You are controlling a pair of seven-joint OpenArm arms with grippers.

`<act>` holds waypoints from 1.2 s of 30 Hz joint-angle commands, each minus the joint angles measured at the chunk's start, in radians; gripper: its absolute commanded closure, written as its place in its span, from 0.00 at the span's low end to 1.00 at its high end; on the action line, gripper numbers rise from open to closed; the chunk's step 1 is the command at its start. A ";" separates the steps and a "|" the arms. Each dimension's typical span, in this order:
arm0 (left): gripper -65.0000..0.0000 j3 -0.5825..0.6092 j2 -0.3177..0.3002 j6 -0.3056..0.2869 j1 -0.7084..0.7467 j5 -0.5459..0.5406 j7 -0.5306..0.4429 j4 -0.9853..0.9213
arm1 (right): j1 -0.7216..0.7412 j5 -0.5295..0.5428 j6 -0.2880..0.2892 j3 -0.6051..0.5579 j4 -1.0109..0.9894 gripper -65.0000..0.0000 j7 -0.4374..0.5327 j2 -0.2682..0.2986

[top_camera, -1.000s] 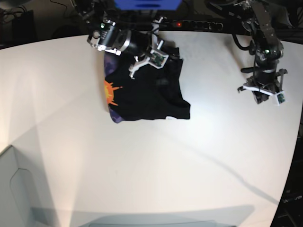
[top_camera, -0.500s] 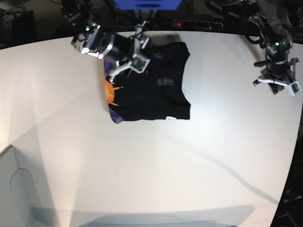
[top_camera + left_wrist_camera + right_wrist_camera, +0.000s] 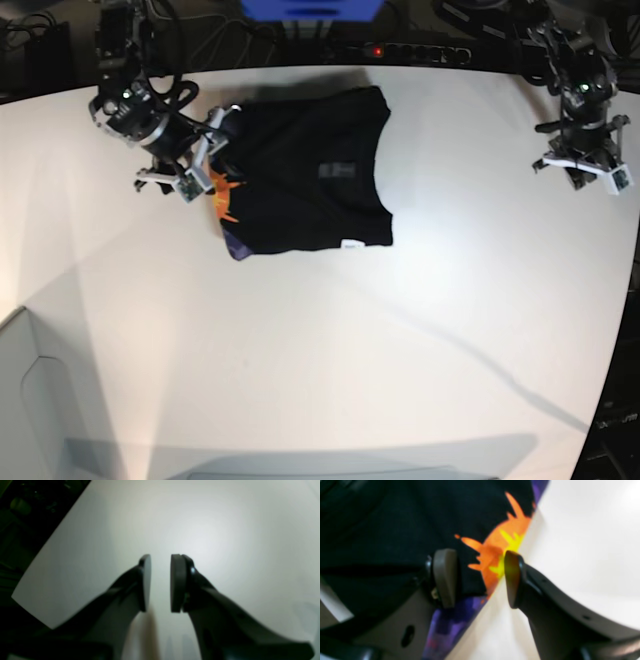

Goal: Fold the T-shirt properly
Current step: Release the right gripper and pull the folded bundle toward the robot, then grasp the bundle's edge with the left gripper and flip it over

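Basically the folding looks unfinished: the large plain black cloth T-shirt (image 3: 305, 170) lies as an uneven shape on the white bench (image 3: 330, 360), near the far edge and a bit toward my right arm's side. Its orange-and-purple sun print (image 3: 503, 547) peeks out along the folded edge closest to that arm, and a small white tag (image 3: 351, 244) shows at the near edge.

My right gripper (image 3: 480, 578) hangs over that printed edge, fingers apart with nothing between them; the print and bare bench show through the gap. I judge this a new grasp, not a released hold.

My left gripper (image 3: 160, 582) is well off the shirt, over bare bench at the far corner on its own side, fingers slightly apart, holding nothing.

Next call: tidy the uneven sides. The purple corner (image 3: 235, 247) sticks out a little, so one tuck or smoothing pass there.

Around: black cables and a power strip (image 3: 420, 52) beyond the far edge. Nothing blocks the shirt.
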 commanded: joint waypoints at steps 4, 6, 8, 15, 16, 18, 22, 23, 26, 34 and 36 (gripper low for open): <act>0.79 -0.004 -0.018 -0.001 0.002 0.000 -0.022 0.016 | 0.002 0.010 0.011 0.094 0.039 0.52 0.022 0.006; 0.79 -0.008 -0.019 -0.001 0.004 -0.026 -0.022 0.016 | -0.004 0.012 0.011 0.114 0.068 0.52 0.022 0.004; 0.79 -0.011 -0.021 -0.001 0.012 -0.101 -0.022 0.016 | -0.022 0.013 0.011 0.122 0.116 0.52 0.022 0.000; 0.53 0.147 0.016 0.003 0.111 -0.394 -0.021 0.049 | -0.044 0.013 0.011 0.111 0.174 0.52 0.022 -0.072; 0.47 0.187 0.019 0.002 0.119 -0.414 -0.021 0.049 | -0.048 0.013 0.011 0.110 0.174 0.52 0.022 -0.075; 0.38 0.276 0.028 0.002 0.124 -0.437 -0.022 0.037 | -0.048 0.013 0.011 0.110 0.174 0.52 0.022 -0.077; 0.35 0.470 0.039 0.002 0.121 -0.452 -0.032 0.039 | -0.050 0.013 0.011 0.108 0.174 0.52 0.014 -0.075; 0.35 0.517 0.039 0.002 0.119 -0.452 -0.033 0.043 | -0.050 0.013 0.011 0.108 0.174 0.52 0.013 -0.074; 0.35 0.637 0.041 0.002 0.085 -0.452 -0.033 0.034 | -0.052 0.010 0.011 0.110 0.174 0.52 0.013 -0.072; 0.35 0.841 0.041 0.011 -0.039 -0.446 -0.033 -0.149 | -0.070 0.010 0.011 0.114 0.174 0.52 0.013 -0.071; 0.35 0.864 0.041 0.011 -0.050 -0.444 -0.033 -0.167 | -0.070 0.009 0.011 0.116 0.174 0.52 0.013 -0.071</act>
